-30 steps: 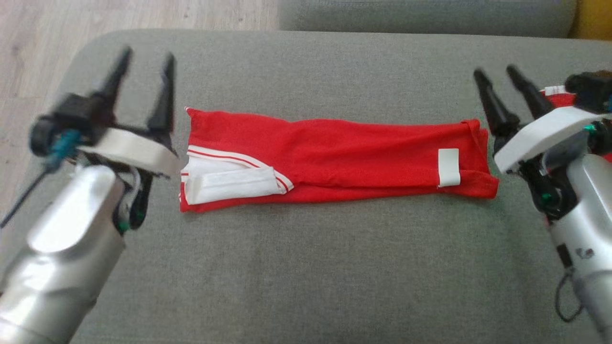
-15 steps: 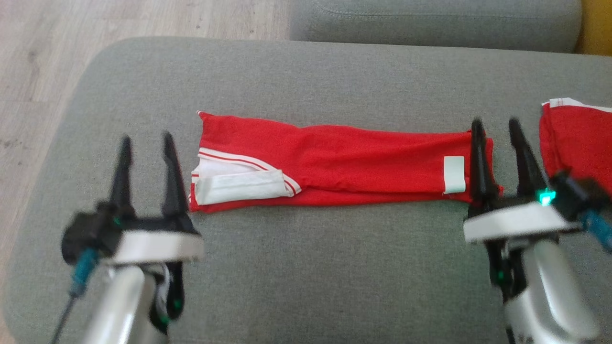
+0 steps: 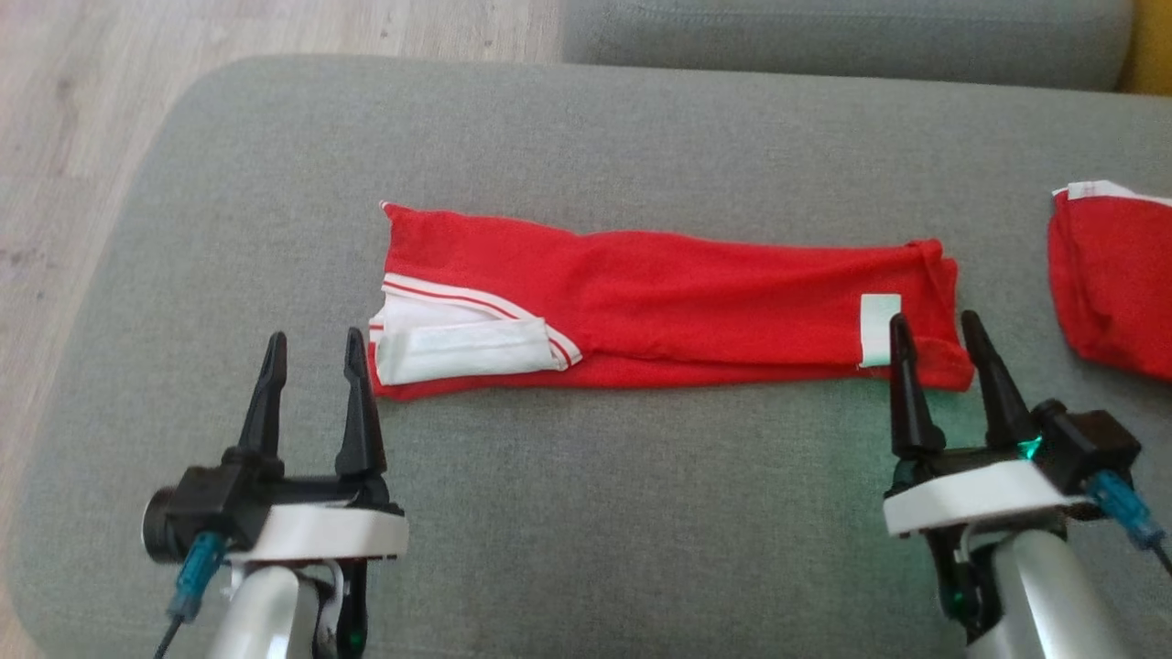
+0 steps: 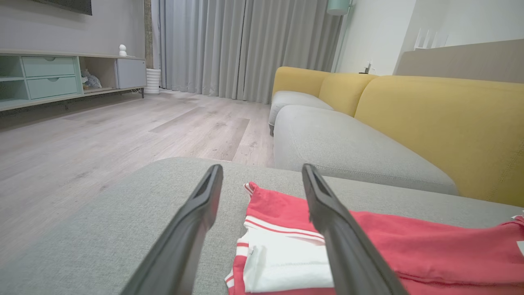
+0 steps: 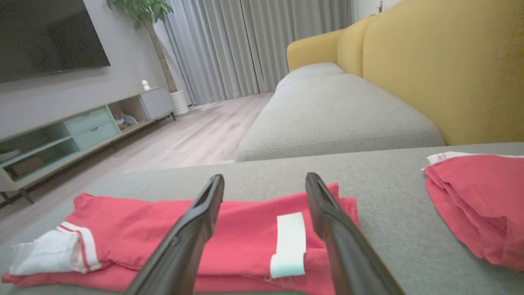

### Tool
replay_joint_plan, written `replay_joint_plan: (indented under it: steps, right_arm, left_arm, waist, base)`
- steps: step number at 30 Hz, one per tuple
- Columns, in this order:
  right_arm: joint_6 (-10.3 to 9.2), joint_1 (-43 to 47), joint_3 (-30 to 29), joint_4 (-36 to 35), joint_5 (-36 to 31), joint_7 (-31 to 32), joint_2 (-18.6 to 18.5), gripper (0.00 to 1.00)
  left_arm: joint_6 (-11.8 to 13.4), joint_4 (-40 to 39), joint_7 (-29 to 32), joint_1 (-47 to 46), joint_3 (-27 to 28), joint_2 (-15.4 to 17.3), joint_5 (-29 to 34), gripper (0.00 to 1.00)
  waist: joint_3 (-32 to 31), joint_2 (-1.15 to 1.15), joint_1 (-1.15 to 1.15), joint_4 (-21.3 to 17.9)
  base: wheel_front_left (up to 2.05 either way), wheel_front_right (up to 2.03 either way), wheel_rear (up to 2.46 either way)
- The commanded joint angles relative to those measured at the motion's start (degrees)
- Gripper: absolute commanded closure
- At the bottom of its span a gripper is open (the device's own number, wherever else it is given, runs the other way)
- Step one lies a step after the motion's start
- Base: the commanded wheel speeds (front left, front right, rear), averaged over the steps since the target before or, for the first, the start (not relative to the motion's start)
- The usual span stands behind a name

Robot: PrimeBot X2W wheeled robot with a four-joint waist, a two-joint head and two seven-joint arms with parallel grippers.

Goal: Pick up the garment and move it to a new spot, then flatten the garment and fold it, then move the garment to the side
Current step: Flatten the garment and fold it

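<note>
Lying folded on grey cushion [image 3: 586, 513], red garment [image 3: 696, 302]; both jaws spread, empty, near its ends.

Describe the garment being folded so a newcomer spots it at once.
Start at the wide grey fabric seat cushion. Across its middle lies a long red folded garment, a flat strip running left to right. Unlike the other red cloth at the cushion's right edge, it has white, red-striped trim at its left end and a small white tag near its right end.
</note>
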Motion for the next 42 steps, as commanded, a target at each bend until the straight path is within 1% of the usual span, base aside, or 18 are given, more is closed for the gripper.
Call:
replay_joint_plan:
  steps: [1,3,7,10,17,20,21,22,25,30,34,38,40,42]
  right_arm:
    - [0.39,-2.8,0.7,-1.0,-0.9,-0.5,0.1,0.0]
    - [0.39,-4.5,-1.7,2.1,-4.1,-0.2,0.1,0.0]
    - [0.39,-8.5,-7.3,10.1,-5.5,2.6,0.1,0.0]
    - [0.39,-11.3,-10.4,16.4,-6.9,4.6,0.1,0.0]
    - [0.39,-16.5,-13.6,28.1,-9.3,6.2,0.1,0.0]
    - [0.39,-18.1,-13.8,32.0,-8.7,5.9,0.1,0.0]
    - [0.39,-18.6,-13.5,33.2,-8.5,5.7,0.1,0.6]
    - [0.39,-19.0,-12.9,34.3,-8.3,5.5,0.1,1.0]
    - [0.39,-19.8,-13.3,36.1,-9.9,4.1,0.1,1.0]
    - [0.39,-20.4,-18.8,35.9,-14.4,1.9,0.1,1.0]
    - [0.39,-19.8,-24.9,33.6,-19.6,2.1,0.0,1.0]
    - [0.39,-19.2,-30.8,29.9,-24.2,3.8,-1.3,1.0]
    - [0.39,-19.1,-32.4,28.0,-25.6,4.7,-1.4,1.0]
    - [0.39,-19.1,-32.8,26.7,-26.0,5.5,-1.3,1.0]
  left_arm:
    - [-0.4,-1.5,-0.3,-3.0,2.4,0.1,0.5,0.0]
    - [-1.1,-1.4,-0.3,-3.7,2.9,-0.2,1.3,0.0]
    - [-2.6,-1.0,-0.3,-4.6,3.9,-0.9,1.8,0.0]
    - [-3.6,-0.4,-0.3,-5.0,3.9,-1.2,2.0,0.0]
    - [-4.4,0.3,-0.3,-6.3,4.3,-1.5,2.3,0.0]
    - [-4.5,0.5,-0.3,-6.7,4.5,-1.5,2.2,0.0]
    - [-4.5,0.5,-0.3,-6.8,4.5,-1.5,2.1,0.0]
    - [-4.5,0.6,-0.3,-6.9,4.5,-1.5,2.0,0.0]
    - [-4.3,0.8,-0.3,-6.9,4.8,-1.6,2.1,0.0]
    - [-4.6,1.4,-0.3,-7.1,5.5,-1.6,3.1,0.0]
    - [-4.7,1.8,-0.3,-6.6,5.6,-1.6,3.0,0.0]
    - [-4.7,2.6,-0.3,-6.1,5.3,-1.6,2.6,0.0]
    - [-4.6,2.8,-0.3,-6.1,5.2,-1.6,2.5,0.0]
    - [-4.6,3.0,-0.3,-5.8,5.3,-1.6,2.3,0.0]
  waist:
    - [0.6,0.0,0.0,0.1]
    - [1.5,0.0,0.0,0.2]
    - [3.1,0.0,0.0,0.6]
    - [4.0,0.0,0.0,1.1]
    - [5.9,0.0,0.0,2.2]
    - [6.3,0.0,0.0,2.5]
    - [6.3,0.0,0.0,2.5]
    - [6.3,0.0,0.0,2.5]
    - [6.0,0.0,0.0,2.2]
    - [4.7,0.0,0.0,1.5]
    - [3.3,0.0,0.0,0.9]
    - [2.0,0.0,0.0,0.7]
    - [1.2,0.0,0.0,0.7]
    - [0.4,0.0,0.0,0.8]
  base:
    - [0.0,0.0,0.0]
    - [0.0,0.0,0.0]
    - [0.0,0.0,0.0]
    - [0.0,0.0,0.0]
    - [0.0,0.0,0.0]
    - [0.0,0.0,0.0]
    - [0.0,0.0,0.0]
    - [0.0,0.0,0.0]
    - [0.0,0.0,0.0]
    - [0.0,0.0,0.0]
    - [0.0,0.0,0.0]
    - [0.0,0.0,0.0]
    - [0.0,0.0,0.0]
    - [0.0,0.0,0.0]
